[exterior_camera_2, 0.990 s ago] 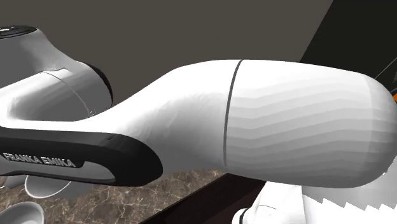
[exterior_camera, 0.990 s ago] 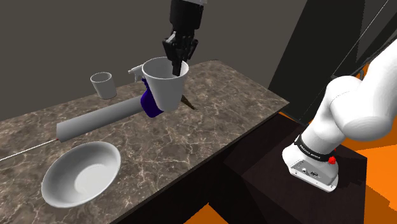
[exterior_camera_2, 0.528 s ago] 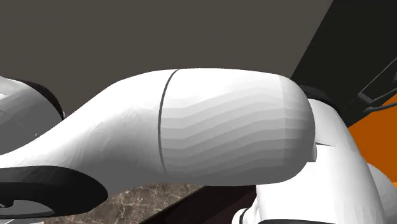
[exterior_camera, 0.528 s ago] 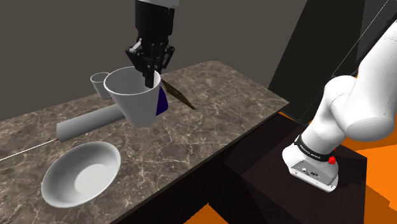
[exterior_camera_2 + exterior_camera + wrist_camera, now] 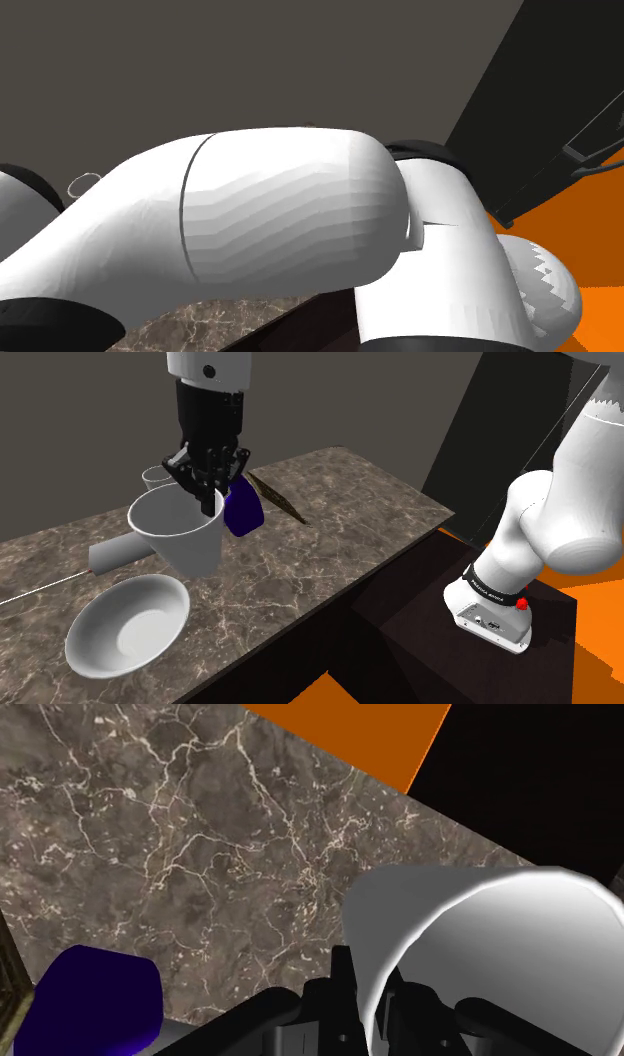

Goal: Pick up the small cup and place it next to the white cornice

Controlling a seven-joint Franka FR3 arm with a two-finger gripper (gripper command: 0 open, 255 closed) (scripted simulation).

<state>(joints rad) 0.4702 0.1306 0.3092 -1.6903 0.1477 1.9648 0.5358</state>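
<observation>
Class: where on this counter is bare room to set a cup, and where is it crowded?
Bare: the counter's shoulder-view right end, past the brown strip, and the front edge right of the bowl. Crowded: the left, around the grey cylinder, blue bottle and the cup the gripper holds.

Cups: two, a large cup (image 5: 185, 537) and a small cup (image 5: 152, 477)
Bowl (image 5: 127, 624): one
Cornice (image 5: 112, 554): one
Blue bottle (image 5: 243, 512): one

The arm (image 5: 565, 517) holds its wrist vertical, fingers (image 5: 207, 501) pinching the white cup's (image 5: 185, 542) rim.
</observation>
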